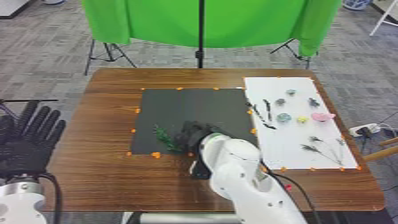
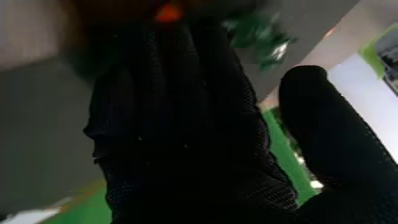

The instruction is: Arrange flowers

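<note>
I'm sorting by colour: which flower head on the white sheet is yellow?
The small flower head between the blue-green one and the pink one; only it is yellow.

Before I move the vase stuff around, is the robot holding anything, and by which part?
Nothing, it seems: the right hand has its thumb apart from its fingers, the green sprig beside it. The left hand is empty.

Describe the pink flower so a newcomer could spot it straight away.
On the brown table, find the white sheet on the right in the head view. The pink flower lies about halfway down it, near its right edge. It is the sheet's only pink bloom, bigger than the yellow flower just left of it.
</note>
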Robot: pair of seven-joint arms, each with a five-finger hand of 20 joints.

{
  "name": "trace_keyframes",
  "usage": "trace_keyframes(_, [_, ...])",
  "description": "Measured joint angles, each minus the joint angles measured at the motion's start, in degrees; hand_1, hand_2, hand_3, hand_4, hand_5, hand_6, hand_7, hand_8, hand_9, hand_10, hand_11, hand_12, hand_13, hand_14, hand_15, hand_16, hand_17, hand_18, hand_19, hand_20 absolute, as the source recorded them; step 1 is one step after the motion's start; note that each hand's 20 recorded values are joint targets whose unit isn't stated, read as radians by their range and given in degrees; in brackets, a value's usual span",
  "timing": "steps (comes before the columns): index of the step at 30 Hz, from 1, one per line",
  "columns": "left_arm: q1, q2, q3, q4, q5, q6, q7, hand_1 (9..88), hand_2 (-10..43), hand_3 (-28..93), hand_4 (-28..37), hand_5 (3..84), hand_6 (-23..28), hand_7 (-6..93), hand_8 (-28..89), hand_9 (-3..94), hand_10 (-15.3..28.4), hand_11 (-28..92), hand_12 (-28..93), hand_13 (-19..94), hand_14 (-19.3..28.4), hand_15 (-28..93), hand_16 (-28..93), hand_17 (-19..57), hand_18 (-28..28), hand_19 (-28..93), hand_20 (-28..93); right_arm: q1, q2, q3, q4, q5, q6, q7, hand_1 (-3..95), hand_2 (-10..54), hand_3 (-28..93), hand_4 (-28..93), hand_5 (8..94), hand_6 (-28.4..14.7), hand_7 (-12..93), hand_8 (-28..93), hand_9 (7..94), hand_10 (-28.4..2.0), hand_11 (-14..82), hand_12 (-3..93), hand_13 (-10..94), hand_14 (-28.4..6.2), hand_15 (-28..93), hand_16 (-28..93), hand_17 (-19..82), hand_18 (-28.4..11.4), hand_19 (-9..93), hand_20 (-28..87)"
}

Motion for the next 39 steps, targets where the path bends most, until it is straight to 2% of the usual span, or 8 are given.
trace_keyframes(5, [-0.57,0.28,0.66,0.08,0.00,0.02,-0.48,21.8,12.2,79,-28.3,39.5,6.3,10.1,-10,34.1,12.1,13,7,29,11.0,11,-2,-4.2,11.4,28,11,-0.04,-1.56,-1.33,0.31,2.71,-1.31,1.38,25.3,15.3,77,-17,74.2,-7.9,17,-9,74.4,-22.0,21.9,19.8,63,-20.0,63,21,32,-25.9,88,30])
trace_keyframes(11, [-0.65,1.25,0.68,0.07,-0.01,0.97,-0.50,21.9,12.3,79,-28.3,39.6,6.2,10.2,-10,34.5,12.1,13,8,29,10.9,11,-2,-4.2,11.4,28,11,0.28,-2.52,-4.40,1.01,1.26,-1.45,0.03,25.1,15.6,77,-17,72.9,-7.9,16,-10,73.4,-22.0,20.6,19.1,62,-19.9,62,22,32,-25.8,88,30])
trace_keyframes(16, [-1.76,2.19,1.68,0.13,-0.01,1.37,-0.99,21.8,12.4,79,-28.3,39.6,6.3,10.2,-10,34.6,12.1,13,7,29,11.0,11,-2,-4.2,11.4,28,11,0.41,-3.96,-5.40,2.20,-0.03,-1.46,-1.61,24.9,15.4,77,-17,71.2,-8.0,15,-10,71.8,-22.0,19.6,18.8,62,-19.6,62,22,31,-25.6,88,29])
trace_keyframes(23, [-2.09,2.29,1.87,0.17,-0.08,1.37,-1.21,21.8,12.4,79,-28.3,39.7,6.3,10.3,-10,34.7,12.2,13,8,29,11.0,12,-2,-4.2,11.4,28,11,0.32,-4.56,-5.49,3.22,-2.09,1.55,-2.76,24.4,14.9,77,-17,68.2,-9.0,13,-10,69.0,-22.2,19.0,18.3,61,-19.5,63,22,31,-25.4,88,29])
trace_keyframes(26, [-1.69,2.26,1.75,0.15,-0.09,1.37,-1.16,21.8,12.4,79,-28.3,39.7,6.3,10.4,-10,34.7,12.1,13,8,29,11.1,12,-2,-4.2,11.4,28,11,0.31,-4.55,-5.39,3.59,-2.64,3.72,-2.90,24.4,14.8,77,-17,68.8,-8.8,14,-9,69.3,-22.2,19.1,18.1,61,-19.5,63,21,31,-25.4,88,29])
trace_keyframes(32, [-1.47,1.97,1.74,0.15,-0.15,1.18,-0.81,21.8,12.4,79,-28.3,39.8,6.4,10.2,-10,34.7,12.3,13,8,29,11.1,12,-1,-4.3,11.4,28,11,0.26,-4.11,-4.82,3.24,-2.24,3.64,-2.91,24.4,14.8,77,-17,70.5,-8.0,17,-9,70.8,-22.3,19.2,18.1,62,-19.6,63,21,32,-25.7,89,29])
trace_keyframes(39, [0.00,-0.11,-0.01,0.04,-0.18,0.55,0.08,21.8,12.4,79,-28.3,39.8,6.4,10.3,-10,34.8,12.3,13,8,29,11.1,12,-2,-4.2,11.5,28,11,-0.42,0.03,-0.35,-2.95,3.17,6.13,-1.79,25.0,12.8,76,-17,74.2,-7.9,19,-9,73.7,-22.3,20.0,18.5,64,-19.4,61,20,33,-26.3,89,29])
